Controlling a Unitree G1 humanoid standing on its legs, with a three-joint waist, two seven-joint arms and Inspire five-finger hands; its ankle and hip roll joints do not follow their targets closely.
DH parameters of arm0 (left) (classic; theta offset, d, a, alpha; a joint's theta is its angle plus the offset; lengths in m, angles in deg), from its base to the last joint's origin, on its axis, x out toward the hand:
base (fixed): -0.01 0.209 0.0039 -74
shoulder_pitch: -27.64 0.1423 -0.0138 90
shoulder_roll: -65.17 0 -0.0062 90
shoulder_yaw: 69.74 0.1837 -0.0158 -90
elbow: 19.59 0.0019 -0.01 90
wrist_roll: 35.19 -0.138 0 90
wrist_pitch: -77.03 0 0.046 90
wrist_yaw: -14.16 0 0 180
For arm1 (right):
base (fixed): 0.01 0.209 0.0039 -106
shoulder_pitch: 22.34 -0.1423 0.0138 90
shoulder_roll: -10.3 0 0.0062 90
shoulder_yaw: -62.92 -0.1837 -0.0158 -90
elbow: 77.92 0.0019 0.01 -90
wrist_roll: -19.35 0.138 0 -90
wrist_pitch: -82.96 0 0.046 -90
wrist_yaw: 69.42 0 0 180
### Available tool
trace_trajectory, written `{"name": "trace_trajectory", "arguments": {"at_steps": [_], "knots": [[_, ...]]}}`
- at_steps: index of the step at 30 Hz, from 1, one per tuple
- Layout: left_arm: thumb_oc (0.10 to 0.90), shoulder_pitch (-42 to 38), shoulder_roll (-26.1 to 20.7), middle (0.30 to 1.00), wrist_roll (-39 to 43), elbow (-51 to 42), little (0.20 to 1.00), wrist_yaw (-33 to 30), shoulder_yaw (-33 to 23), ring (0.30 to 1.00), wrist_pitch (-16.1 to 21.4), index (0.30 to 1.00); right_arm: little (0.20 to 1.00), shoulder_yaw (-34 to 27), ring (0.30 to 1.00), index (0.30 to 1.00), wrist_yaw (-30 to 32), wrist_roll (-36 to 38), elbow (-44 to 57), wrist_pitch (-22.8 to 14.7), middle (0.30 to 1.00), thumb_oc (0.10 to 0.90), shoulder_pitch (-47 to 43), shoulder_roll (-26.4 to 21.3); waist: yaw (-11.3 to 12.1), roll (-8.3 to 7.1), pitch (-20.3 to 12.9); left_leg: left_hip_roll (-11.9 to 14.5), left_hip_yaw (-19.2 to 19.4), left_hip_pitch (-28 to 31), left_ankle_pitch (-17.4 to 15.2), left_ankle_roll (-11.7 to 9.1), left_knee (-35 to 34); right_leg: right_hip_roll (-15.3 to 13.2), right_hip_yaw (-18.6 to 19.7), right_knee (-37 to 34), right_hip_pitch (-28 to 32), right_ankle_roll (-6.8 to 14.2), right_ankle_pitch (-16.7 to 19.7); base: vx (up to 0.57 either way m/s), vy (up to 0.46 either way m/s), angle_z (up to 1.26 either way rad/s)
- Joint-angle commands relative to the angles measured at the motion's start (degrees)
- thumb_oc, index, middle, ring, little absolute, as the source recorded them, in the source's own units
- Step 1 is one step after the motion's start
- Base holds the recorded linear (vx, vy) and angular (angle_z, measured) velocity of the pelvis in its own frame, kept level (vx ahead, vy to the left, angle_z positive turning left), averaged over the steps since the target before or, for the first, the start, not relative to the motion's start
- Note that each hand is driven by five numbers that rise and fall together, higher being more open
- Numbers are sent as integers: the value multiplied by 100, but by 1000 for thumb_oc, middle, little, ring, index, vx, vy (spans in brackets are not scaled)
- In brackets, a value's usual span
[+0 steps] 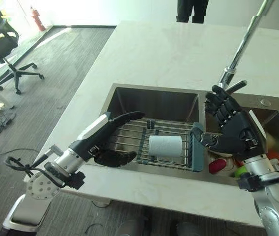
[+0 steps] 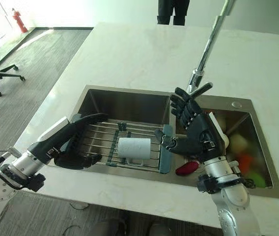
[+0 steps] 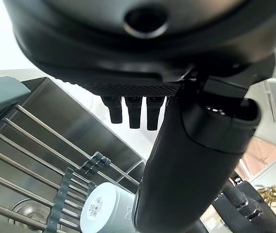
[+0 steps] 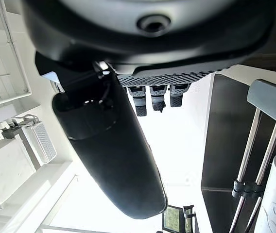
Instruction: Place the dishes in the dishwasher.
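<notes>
A white cup (image 1: 165, 146) lies on its side on a wire rack (image 1: 129, 133) with teal ends, set across the left basin of a steel sink (image 1: 154, 93). My left hand (image 1: 111, 138) hovers open over the rack's left end, fingers straight and pointing toward the cup, a short gap apart from it. Its wrist view shows the cup (image 3: 106, 211) past the thumb (image 3: 191, 170). My right hand (image 1: 232, 127) is raised and open beside the rack's right end, over the divider, holding nothing. The right basin holds a red dish (image 1: 217, 165) and green (image 2: 257, 179) and orange (image 2: 244, 161) items.
A tall chrome faucet (image 1: 240, 46) rises behind my right hand. The white countertop (image 1: 169, 54) surrounds the sink. An office chair (image 1: 2, 44) stands on the carpet at far left. A person's legs (image 1: 192, 10) stand beyond the counter.
</notes>
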Motion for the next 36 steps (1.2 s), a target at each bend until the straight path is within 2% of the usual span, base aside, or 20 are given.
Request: {"name": "trace_trajectory", "arguments": {"at_steps": [1,9,13,17,26,36], "knots": [[800,-661,132,900,30,-350,900,-268,-93,900,156,900,900,-158,900,900,-132,96,208,-372,900,800,-687,-183,-118,9,-356,459,-32,387,-1372,-366,551,31,-99,-552,-72,471,246,23,12,-9],[800,-1116,391,900,-20,-74,900,-620,300,900,-228,900,900,64,900,900,-108,-29,132,-205,900,800,-895,-162,-219,41,-430,475,44,502,-1437,-356,551,71,-42,-552,-22,459,214,22,-4,-7],[800,-1147,621,900,399,-24,900,-389,416,900,-559,900,900,121,900,900,-143,-126,172,-107,900,800,-892,-91,-257,60,-454,489,86,547,-1459,-355,551,83,-28,-552,-5,459,209,23,-10,-7],[800,-1180,732,900,412,46,900,-229,577,900,-834,900,900,169,900,900,-175,-157,147,-78,900,800,-912,-66,-290,67,-462,500,125,578,-1477,-350,551,99,-10,-552,-1,456,215,0,0,0],[800,-1250,718,900,229,284,900,-55,810,900,-1190,900,900,224,900,900,-232,-167,67,-35,900,800,-930,-83,-353,74,-470,521,218,642,-1503,-335,551,126,9,-552,17,458,222,4,-3,-3],[800,-1485,586,900,-149,667,900,-108,1063,900,-1386,900,900,308,900,900,-295,-205,-16,4,900,800,-975,-137,-447,91,-473,549,314,713,-1540,-334,551,140,27,-552,32,470,229,7,-5,-4]]}}
